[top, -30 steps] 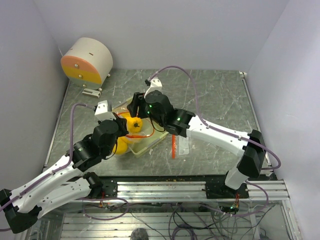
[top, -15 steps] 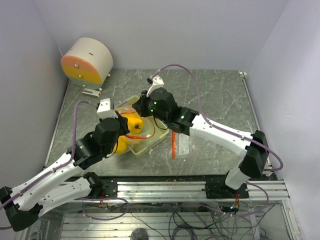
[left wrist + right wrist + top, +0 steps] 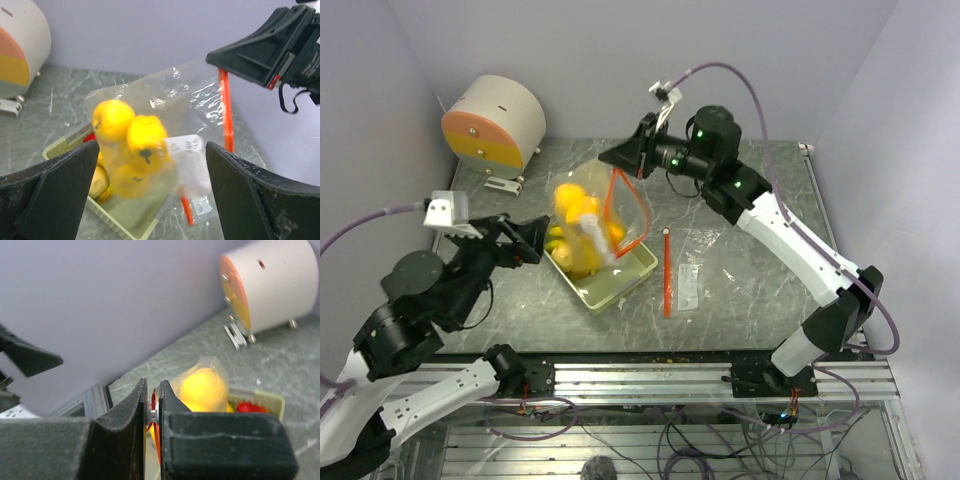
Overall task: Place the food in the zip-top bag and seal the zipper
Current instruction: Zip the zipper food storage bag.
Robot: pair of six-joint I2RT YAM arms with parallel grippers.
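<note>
The clear zip-top bag (image 3: 595,215) hangs tilted over the pale green tray (image 3: 625,288), with several yellow food pieces (image 3: 574,205) inside it. My right gripper (image 3: 612,158) is raised at the back and shut on the top end of the red-orange zipper (image 3: 613,200), pinching its white slider (image 3: 151,412). My left gripper (image 3: 525,238) stands wide open to the bag's left, clear of it, with nothing between its fingers (image 3: 50,195). A small red piece (image 3: 247,407) shows low by the tray rim; whether it is in the bag I cannot tell. Another yellow fruit (image 3: 100,181) lies low in the tray.
A loose red-orange strip (image 3: 666,272) and a small clear label (image 3: 688,286) lie on the table right of the tray. A white and orange drum (image 3: 495,122) stands at the back left. Walls close in on three sides.
The right gripper has shut on the zipper and risen up and back, lifting the bag with fruit out of the tray. The left gripper has opened and drawn back to the left.
</note>
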